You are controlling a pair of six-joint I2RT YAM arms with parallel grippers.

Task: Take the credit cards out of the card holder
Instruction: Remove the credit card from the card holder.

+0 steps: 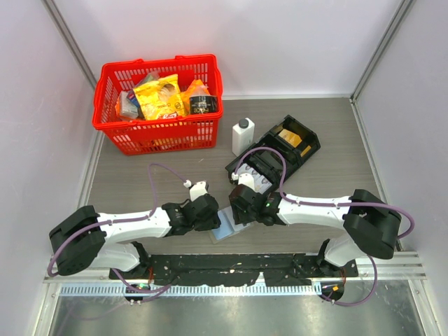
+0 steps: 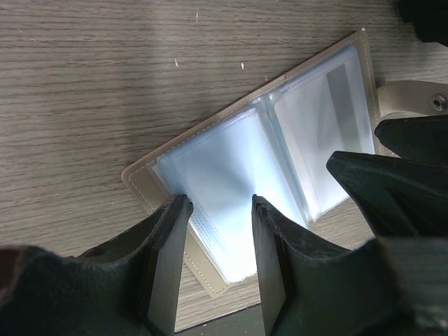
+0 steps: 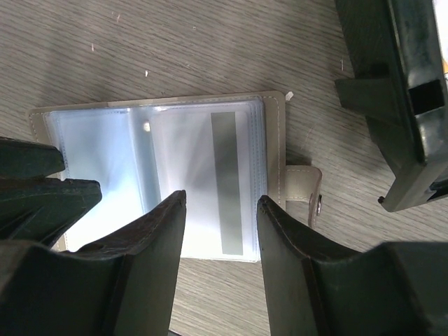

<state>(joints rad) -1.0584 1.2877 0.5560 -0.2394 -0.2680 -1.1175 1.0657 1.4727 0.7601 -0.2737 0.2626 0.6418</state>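
The wood-grain table (image 1: 140, 182) carries a red basket (image 1: 168, 133) of packets at the upper left of the top view. The left arm (image 1: 133, 225) and right arm (image 1: 315, 208) both lie low and stretched toward the lower centre, wrists nearly meeting. A black tray (image 1: 280, 150) sits right of centre, its near end hidden by the right wrist, with a white bottle (image 1: 243, 135) beside it. The card holder (image 1: 227, 227) lies open flat between the wrists, mostly covered from above. The left gripper (image 2: 218, 206) is spread apart over one clear sleeve; the right gripper (image 3: 220, 203), also released, straddles the other, where a grey stripe (image 3: 227, 182) shows. Contact cannot be judged. The snap tab (image 3: 304, 185) sticks out sideways.
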